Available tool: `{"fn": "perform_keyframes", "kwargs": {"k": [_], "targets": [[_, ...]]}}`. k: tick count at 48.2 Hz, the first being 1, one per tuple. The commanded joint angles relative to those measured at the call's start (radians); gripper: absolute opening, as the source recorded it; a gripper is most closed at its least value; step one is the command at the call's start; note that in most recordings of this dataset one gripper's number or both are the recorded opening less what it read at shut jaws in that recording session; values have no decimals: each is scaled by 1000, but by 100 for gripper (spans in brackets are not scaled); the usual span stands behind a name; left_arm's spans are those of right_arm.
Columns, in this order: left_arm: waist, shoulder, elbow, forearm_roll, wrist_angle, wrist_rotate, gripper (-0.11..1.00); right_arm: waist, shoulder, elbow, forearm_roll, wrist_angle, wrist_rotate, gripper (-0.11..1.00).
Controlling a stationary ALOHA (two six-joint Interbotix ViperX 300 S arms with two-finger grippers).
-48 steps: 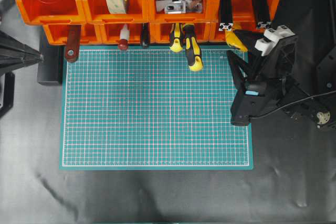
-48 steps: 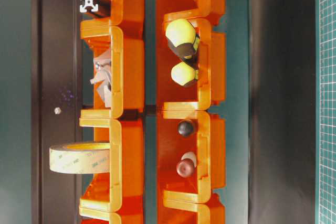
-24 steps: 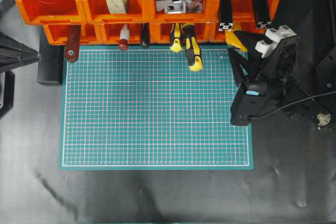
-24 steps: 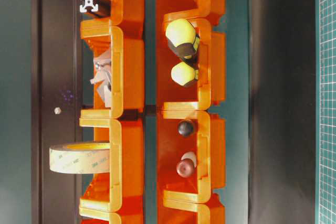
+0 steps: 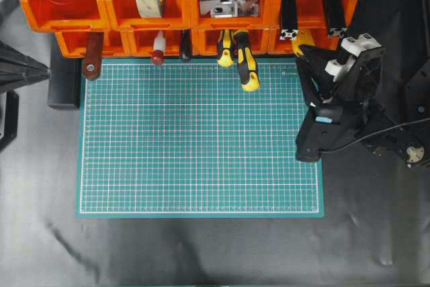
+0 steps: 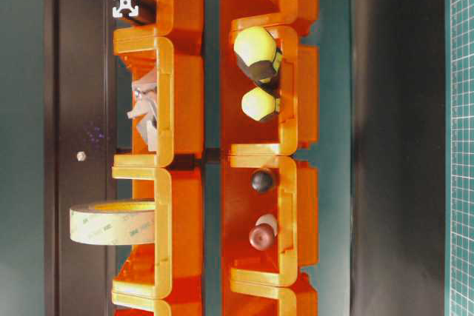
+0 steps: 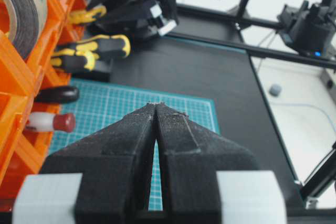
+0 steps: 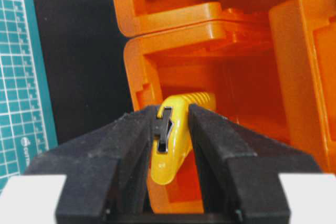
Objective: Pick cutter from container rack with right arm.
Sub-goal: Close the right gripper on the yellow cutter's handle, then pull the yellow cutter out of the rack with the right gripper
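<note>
the right gripper [image 8: 173, 116] has its two black fingers [image 8: 131, 135] drawn in narrow on either side of the cutter [image 8: 170, 140], the pads pressing or all but pressing its flat yellow sides, so it looks clamped on the cutter. the cutter sits between the fingertips with its black slider facing the wrist camera; its long axis runs from the gripper into the lower right bin of the container rack [image 8: 231, 40], the ribbed end inside the bin and the rounded end poking out toward the camera. from overhead only a small yellow bit of the cutter [image 5: 302, 35] shows at the bin's mouth, with the right arm [image 5: 339, 109] angled up to it from the right edge of the green mat [image 5: 195, 139]. the table-level view catches just a sliver of yellow at its top edge. the left gripper [image 7: 156, 106] hangs to the left of the mat with its fingers pressed together on nothing.
</note>
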Motion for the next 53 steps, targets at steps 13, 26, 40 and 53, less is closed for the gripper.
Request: {"fn": "perform_keyframes", "kwargs": {"k": [13, 26, 40, 53], "targets": [[2, -6, -26, 2, 6, -3, 1, 127, -21, -98, 38, 140, -8, 21], [9, -8, -26, 3, 34, 2, 1, 236, -14, -222, 38, 282, -35, 20], [15, -18, -28, 3, 48, 0, 1, 314, 63, -402, 38, 350, -172, 18], [15, -23, -29, 2, 48, 0, 1, 336, 135, -538, 41, 336, -250, -1]]}}
